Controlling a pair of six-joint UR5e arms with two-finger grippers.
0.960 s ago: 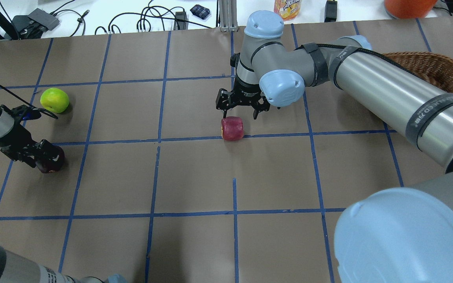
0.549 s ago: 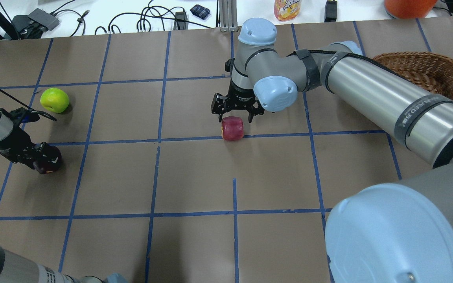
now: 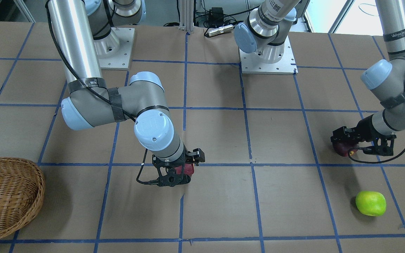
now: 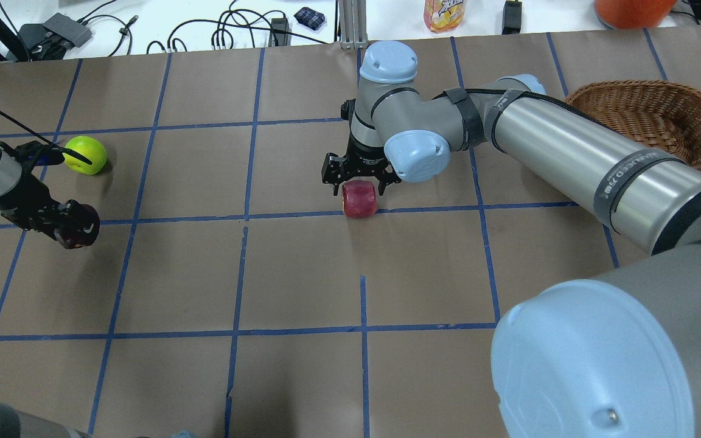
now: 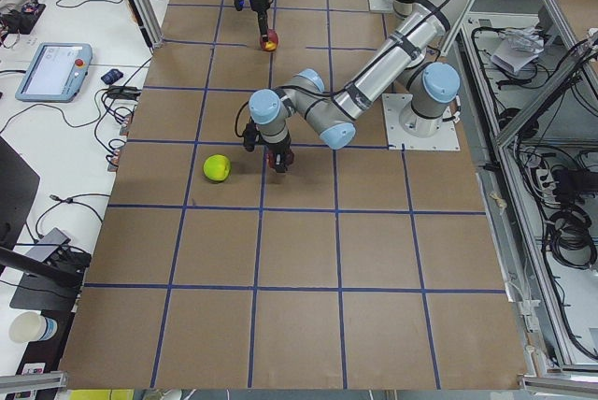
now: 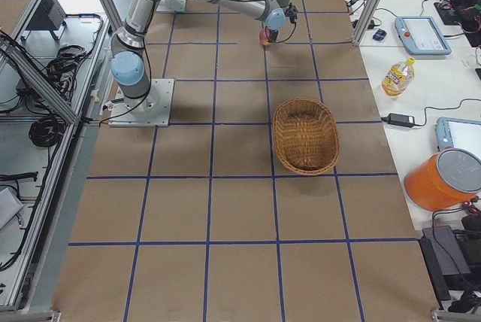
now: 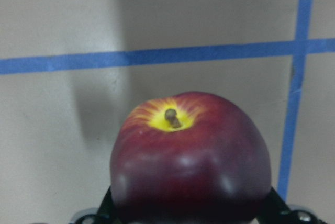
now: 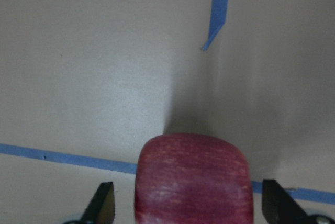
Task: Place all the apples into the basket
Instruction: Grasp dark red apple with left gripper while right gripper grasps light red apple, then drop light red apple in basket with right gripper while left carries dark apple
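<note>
Score so far: nothing in, three to go. The basket (image 4: 661, 115) sits bare, not one apple inside it. Closest to the basket is the red apple (image 4: 359, 198), and even that is well apart from it, resting on the brown table (image 4: 302, 280) on a blue tape line. The right gripper (image 4: 359, 190) is right down over it, spread wide. The wrist view shows a dark finger (image 8: 104, 205) on each side of the fruit with a sliver of table between, so it is lined up and not yet clamped. By my read, the squeeze is the very next thing this arm needs before any carry toward the basket. Further out, toward the end of the table away from the basket, the left gripper (image 4: 72, 220) has the dark maroon apple (image 4: 84, 230) pinched between its fingers, stem end and yellow patch facing the wrist camera. That looks like a firm hold. It has cleared the table. It has the whole run to the basket ahead of it, likely a long reach or a hand-off. Furthest from the basket of all, the green apple (image 4: 85, 155) lies loose on the table just beyond that left gripper, with nothing on it. So by my count: one apple gripped, one bracketed, one waiting, and every delivery yet to be made.
</note>
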